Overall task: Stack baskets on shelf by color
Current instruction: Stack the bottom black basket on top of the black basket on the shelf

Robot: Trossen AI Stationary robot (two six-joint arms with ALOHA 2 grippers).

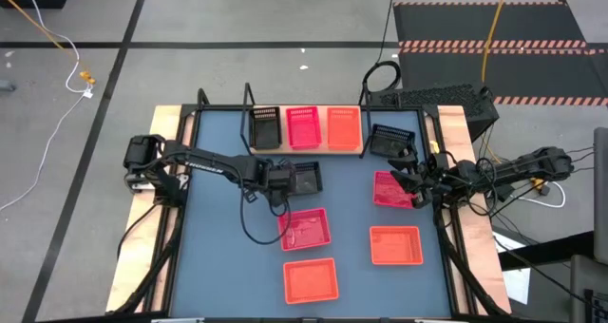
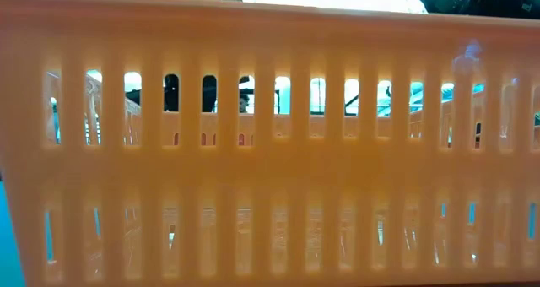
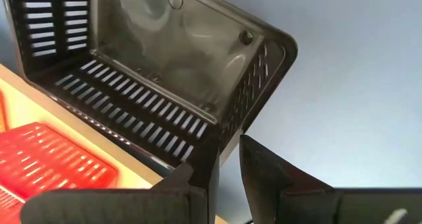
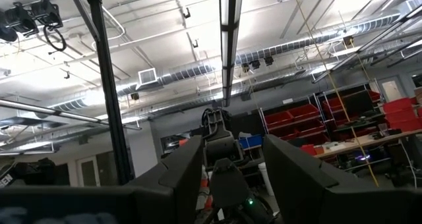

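Left hand at a black basket's wall just in front of the shelf.

The left hand is at the wall of a black basket with part-open fingers, the basket sitting flat on the blue worktop, just in front of the shelf. On the shelf are sitting a black basket, a pink-red basket and an orange basket. The right hand is resting by the worktop's right edge with fingers partly open, gripping nothing, between another black basket and a pink-red basket. Nearer the front are lying a pink-red basket and two orange baskets.
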